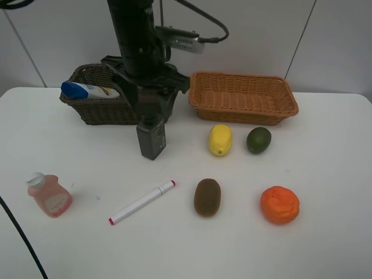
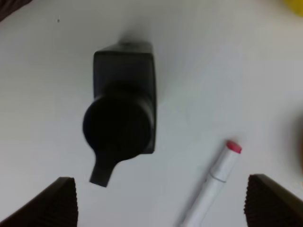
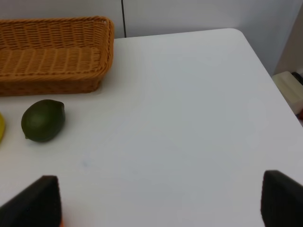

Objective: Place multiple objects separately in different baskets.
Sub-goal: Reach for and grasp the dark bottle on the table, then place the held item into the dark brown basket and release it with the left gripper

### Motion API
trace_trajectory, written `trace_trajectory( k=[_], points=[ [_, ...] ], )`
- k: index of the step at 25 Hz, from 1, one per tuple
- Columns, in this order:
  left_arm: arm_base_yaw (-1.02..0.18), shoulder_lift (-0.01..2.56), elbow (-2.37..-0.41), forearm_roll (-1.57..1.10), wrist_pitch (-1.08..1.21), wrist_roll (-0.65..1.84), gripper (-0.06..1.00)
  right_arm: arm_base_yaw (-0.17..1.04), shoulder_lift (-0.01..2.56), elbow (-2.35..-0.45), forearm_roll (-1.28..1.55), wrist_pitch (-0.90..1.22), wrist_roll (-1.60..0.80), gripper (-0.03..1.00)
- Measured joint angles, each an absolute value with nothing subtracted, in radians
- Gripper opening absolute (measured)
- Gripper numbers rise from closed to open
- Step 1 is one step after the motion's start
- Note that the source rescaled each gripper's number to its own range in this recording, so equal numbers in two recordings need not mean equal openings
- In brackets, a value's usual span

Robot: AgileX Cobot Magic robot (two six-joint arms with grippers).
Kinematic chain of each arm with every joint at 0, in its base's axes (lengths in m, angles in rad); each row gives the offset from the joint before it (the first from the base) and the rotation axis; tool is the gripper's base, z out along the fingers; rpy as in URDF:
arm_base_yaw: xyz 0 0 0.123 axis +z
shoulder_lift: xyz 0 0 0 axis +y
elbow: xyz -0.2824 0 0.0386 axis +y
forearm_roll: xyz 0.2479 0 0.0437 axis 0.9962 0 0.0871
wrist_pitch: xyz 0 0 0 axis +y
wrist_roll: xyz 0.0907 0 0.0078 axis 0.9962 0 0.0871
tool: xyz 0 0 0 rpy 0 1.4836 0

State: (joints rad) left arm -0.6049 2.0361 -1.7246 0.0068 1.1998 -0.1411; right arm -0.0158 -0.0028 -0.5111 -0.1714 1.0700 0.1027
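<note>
Black bottle [image 2: 124, 125] stands upright on the table [image 2: 236, 71] just ahead of my left gripper [image 2: 165, 204], in line with the gap between its spread fingers, untouched. Marker [image 2: 215, 182] lies near one finger. Right gripper [image 3: 161, 203] is also wide open, holding nothing. Lime [image 3: 43, 120] sits ahead and off to one side, with the tan basket [image 3: 52, 52] beyond it.

The white table [image 1: 325, 151] carries a dark brown basket [image 1: 96, 107] near its far left corner and a tan basket [image 1: 244, 111] along the far edge. Mid-table sit a small dark bottle [image 1: 152, 138], upright, a lemon [image 1: 220, 139] and a lime [image 1: 258, 140]. Toward the near edge lie a pink bottle [image 1: 50, 196], a marker [image 1: 142, 202], a kiwi [image 1: 207, 197] and an orange [image 1: 279, 204].
</note>
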Motion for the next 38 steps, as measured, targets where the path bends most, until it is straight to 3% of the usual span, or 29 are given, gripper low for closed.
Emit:
trace_trajectory(
  k=[20, 23, 26, 34, 38],
  points=[
    [-0.594, 2.23, -1.716, 0.012, 1.179, -0.134, 0.9, -0.016, -0.003, -0.511, -0.171, 1.07, 0.103, 1.0],
    [-0.594, 2.23, -1.717, 0.018, 1.164, -0.134, 0.74, -0.016, -0.003, -0.511, -0.171, 1.07, 0.103, 1.0],
    [-0.594, 2.23, -1.719, 0.034, 1.162, -0.134, 0.36, -0.016, -0.003, -0.511, -0.171, 1.07, 0.103, 1.0],
    [-0.594, 2.182, -1.73, 0.067, 1.193, -0.107, 0.36, -0.016, -0.003, -0.511, -0.171, 1.07, 0.103, 1.0],
    [-0.58, 2.089, -1.869, 0.057, 1.199, -0.087, 0.36, -0.016, -0.003, -0.511, -0.171, 1.07, 0.103, 1.0]
  ],
)
